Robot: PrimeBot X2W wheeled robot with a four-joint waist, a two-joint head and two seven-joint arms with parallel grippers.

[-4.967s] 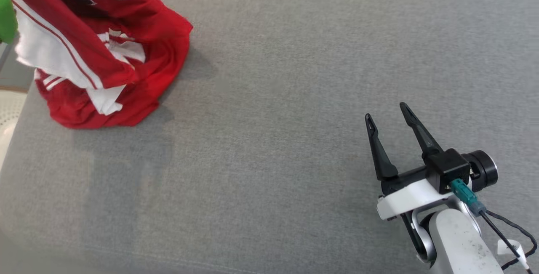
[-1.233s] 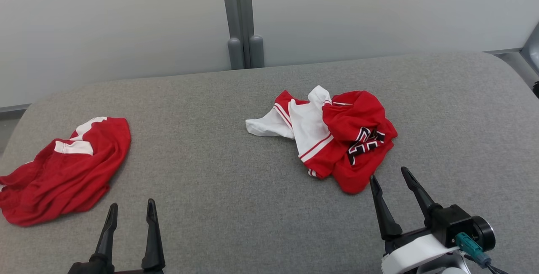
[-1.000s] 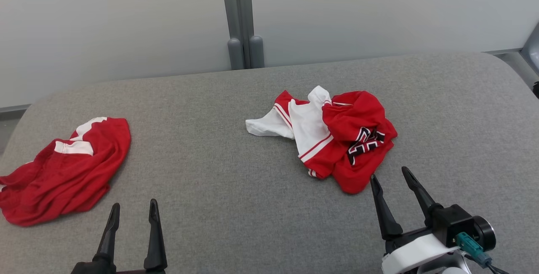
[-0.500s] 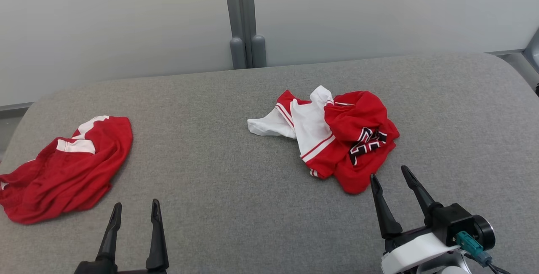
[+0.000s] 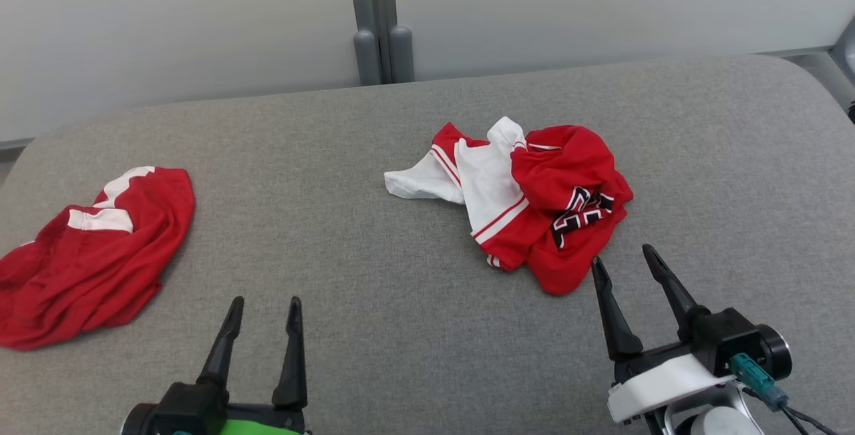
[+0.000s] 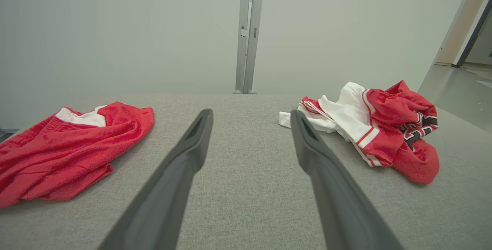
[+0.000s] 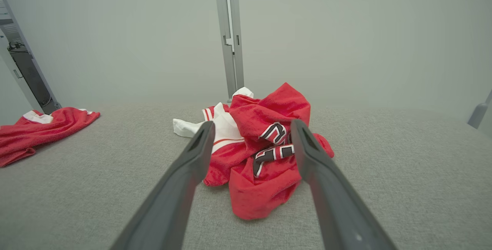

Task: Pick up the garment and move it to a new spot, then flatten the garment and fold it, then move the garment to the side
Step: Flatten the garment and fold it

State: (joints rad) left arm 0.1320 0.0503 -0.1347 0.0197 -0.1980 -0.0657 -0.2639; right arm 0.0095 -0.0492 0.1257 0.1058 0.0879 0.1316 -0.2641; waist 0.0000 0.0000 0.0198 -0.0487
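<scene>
Two tools, both spread and empty: left tool (image 5: 264, 301), right tool (image 5: 620, 254). Garment (image 5: 574, 168) lies crumpled on the counter (image 5: 374, 254), just beyond the right tool.

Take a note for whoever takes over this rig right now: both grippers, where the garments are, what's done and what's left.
Left gripper: open, empty, above bare table.
Right gripper: open, empty, fingers aimed at the near edge of the jersey; not touching it.
The jersey lies crumpled in a heap right of centre on the table.
A second red garment lies loosely at the table's left end.
Done: the jersey is on the table, not yet flattened or folded.
Left: flatten it, fold it, move it to the side.
</scene>
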